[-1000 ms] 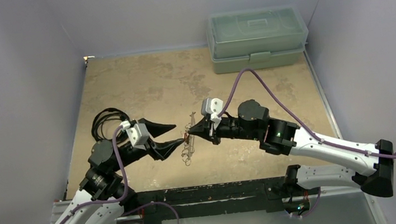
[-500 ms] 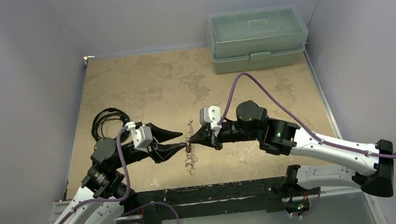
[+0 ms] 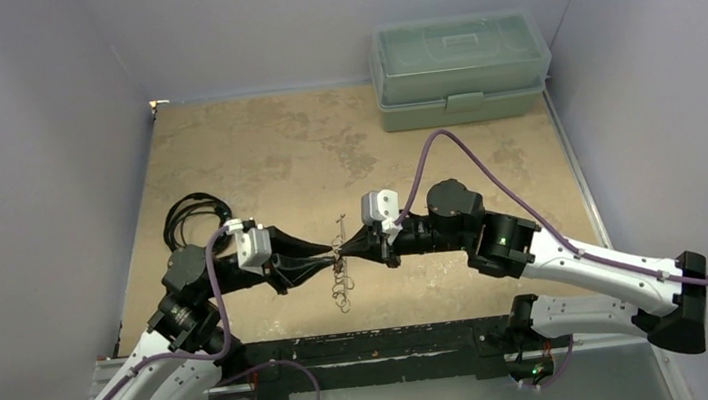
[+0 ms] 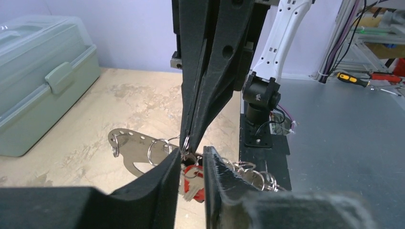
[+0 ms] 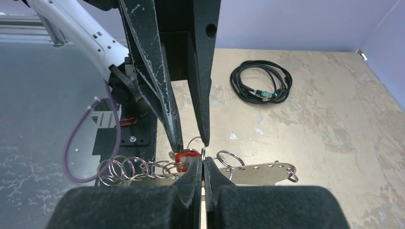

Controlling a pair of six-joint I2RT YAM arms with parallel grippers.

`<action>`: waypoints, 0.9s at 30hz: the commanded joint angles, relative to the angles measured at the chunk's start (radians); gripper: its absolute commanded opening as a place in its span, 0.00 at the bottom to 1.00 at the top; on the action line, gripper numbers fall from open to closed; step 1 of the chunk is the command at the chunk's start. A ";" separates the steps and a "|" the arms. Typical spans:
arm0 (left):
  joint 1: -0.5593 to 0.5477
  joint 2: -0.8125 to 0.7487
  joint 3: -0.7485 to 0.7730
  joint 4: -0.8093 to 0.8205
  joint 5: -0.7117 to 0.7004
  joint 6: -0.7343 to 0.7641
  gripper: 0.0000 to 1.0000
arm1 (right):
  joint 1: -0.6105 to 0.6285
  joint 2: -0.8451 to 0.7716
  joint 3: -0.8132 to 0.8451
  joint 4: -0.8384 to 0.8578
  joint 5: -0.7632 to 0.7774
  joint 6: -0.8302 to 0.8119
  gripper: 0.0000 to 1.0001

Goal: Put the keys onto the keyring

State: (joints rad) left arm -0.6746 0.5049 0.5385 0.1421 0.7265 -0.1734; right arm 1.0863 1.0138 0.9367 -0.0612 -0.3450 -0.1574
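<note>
Two sets: right fingers (image 5: 191,172) pinching keyring (image 5: 138,168); left fingers (image 4: 165,179) narrowly spread around key (image 4: 195,177); risk of popping it free by off-centre closing.

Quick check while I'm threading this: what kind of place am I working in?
Most likely a robotics lab test cell: a worn tan tabletop boxed in by plain grey walls, a lidded green plastic box at its far edge, and a screwdriver lying on the grey bench beside it.
</note>
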 commanded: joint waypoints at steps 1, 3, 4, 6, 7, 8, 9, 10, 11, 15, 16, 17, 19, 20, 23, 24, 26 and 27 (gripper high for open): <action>-0.001 0.011 0.002 0.040 0.017 -0.015 0.27 | 0.003 -0.043 0.042 0.038 -0.019 -0.014 0.00; -0.001 0.015 0.000 0.042 0.015 -0.017 0.34 | 0.003 -0.048 0.041 0.038 -0.019 -0.016 0.00; -0.003 0.016 0.000 0.044 0.018 -0.019 0.35 | 0.003 -0.050 0.041 0.038 -0.021 -0.016 0.00; -0.002 0.020 -0.001 0.049 0.025 -0.023 0.35 | 0.003 -0.050 0.039 0.038 -0.023 -0.016 0.00; -0.002 0.023 -0.002 0.053 0.030 -0.025 0.35 | 0.003 -0.050 0.039 0.038 -0.024 -0.016 0.00; -0.002 0.025 -0.004 0.057 0.034 -0.028 0.34 | 0.003 -0.050 0.038 0.037 -0.025 -0.016 0.00; -0.001 0.027 -0.005 0.062 0.038 -0.030 0.33 | 0.003 -0.050 0.037 0.039 -0.027 -0.016 0.00; -0.001 0.028 -0.005 0.065 0.041 -0.032 0.33 | 0.003 -0.050 0.037 0.040 -0.029 -0.016 0.00; -0.001 0.028 -0.007 0.068 0.043 -0.033 0.32 | 0.003 -0.050 0.037 0.040 -0.030 -0.016 0.00; -0.002 0.033 -0.010 0.079 0.051 -0.038 0.24 | 0.003 -0.046 0.040 0.045 -0.037 -0.016 0.00; 0.000 0.033 -0.012 0.082 0.052 -0.041 0.20 | 0.003 -0.045 0.040 0.047 -0.038 -0.016 0.00; -0.002 0.035 -0.014 0.085 0.051 -0.046 0.17 | 0.003 -0.044 0.042 0.047 -0.040 -0.016 0.00; -0.001 0.036 -0.016 0.091 0.055 -0.052 0.15 | 0.003 -0.041 0.043 0.049 -0.042 -0.016 0.00; -0.001 0.035 -0.017 0.094 0.056 -0.053 0.14 | 0.003 -0.039 0.046 0.048 -0.044 -0.016 0.00; -0.002 0.034 -0.021 0.102 0.061 -0.057 0.14 | 0.003 -0.035 0.049 0.048 -0.050 -0.015 0.00; -0.001 0.035 -0.022 0.105 0.062 -0.059 0.14 | 0.003 -0.034 0.050 0.049 -0.052 -0.016 0.00; -0.002 0.034 -0.024 0.109 0.063 -0.062 0.15 | 0.003 -0.030 0.050 0.052 -0.055 -0.016 0.00; -0.002 0.035 -0.025 0.111 0.063 -0.063 0.17 | 0.003 -0.030 0.051 0.052 -0.056 -0.016 0.00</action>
State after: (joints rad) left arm -0.6746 0.5388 0.5251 0.1970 0.7616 -0.2207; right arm 1.0863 0.9859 0.9367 -0.0597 -0.3748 -0.1596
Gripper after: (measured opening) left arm 0.148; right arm 0.008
